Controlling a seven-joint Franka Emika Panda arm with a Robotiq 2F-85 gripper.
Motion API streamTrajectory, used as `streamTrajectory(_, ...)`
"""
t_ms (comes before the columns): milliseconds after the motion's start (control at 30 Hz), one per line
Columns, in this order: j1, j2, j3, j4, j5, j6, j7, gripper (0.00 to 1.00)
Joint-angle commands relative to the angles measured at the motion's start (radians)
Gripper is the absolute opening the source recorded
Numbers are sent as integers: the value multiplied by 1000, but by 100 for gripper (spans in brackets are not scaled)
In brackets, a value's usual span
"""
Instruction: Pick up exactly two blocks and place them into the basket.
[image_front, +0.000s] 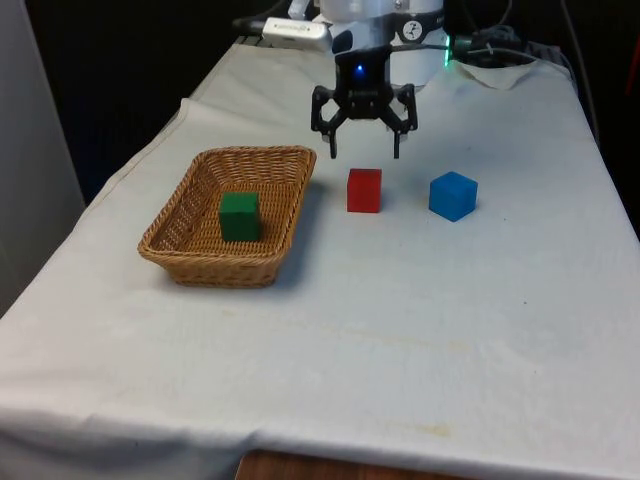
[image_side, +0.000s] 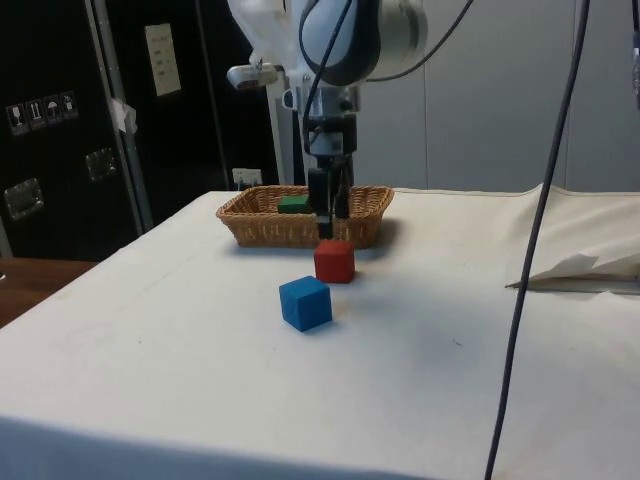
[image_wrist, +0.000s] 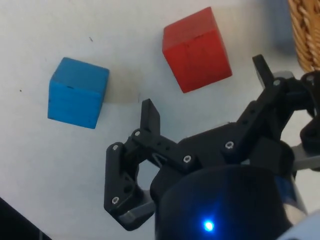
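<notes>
Wicker basket (image_front: 178, 245) sitting nearest on the white cloth (image_front: 400, 330), holding one green block (image_front: 239, 216).

Red block (image_front: 364, 190) is resting just beside the basket toward the front view's right, and the blue block (image_front: 453, 195) is lying a little farther that way, apart from it. Black gripper (image_front: 364, 148) is hovering above and slightly behind the red block, its fingers (image_wrist: 150, 116) spread wide and gripping nothing, touching neither block.
</notes>
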Motion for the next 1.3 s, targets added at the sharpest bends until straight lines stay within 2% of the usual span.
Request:
streamTrajectory(0, 0, 6, 7, 2, 15, 7, 4, 100)
streamTrajectory(133, 0, 14, 13, 6, 6, 0, 22, 100)
streamTrajectory(200, 4, 24, 30, 11, 15, 8, 42, 100)
streamTrajectory(367, 0, 43, 53, 21, 15, 12, 61, 100)
streamTrajectory(433, 0, 36, 49, 18, 6, 1, 62, 100)
streamTrajectory(500, -3, 60, 59, 29, 20, 15, 61, 100)
streamTrajectory(667, -9, 98, 55, 50, 17, 20, 59, 100)
streamTrajectory(700, -4, 99, 52, 52, 9, 12, 67, 100)
streamTrajectory(767, -9, 107, 50, 54, 12, 23, 61, 100)
streamTrajectory(1000, -9, 121, 44, 58, 9, 21, 64, 98)
streamTrajectory(1033, -7, 126, 42, 58, 7, 32, 67, 91)
streamTrajectory(1100, -7, 127, 42, 59, 7, 32, 68, 70)
streamTrajectory(1200, -7, 129, 42, 59, 7, 33, 69, 35)
streamTrajectory(1233, -7, 130, 42, 59, 7, 33, 69, 19)
streamTrajectory(1267, -7, 130, 42, 60, 7, 33, 70, 8)
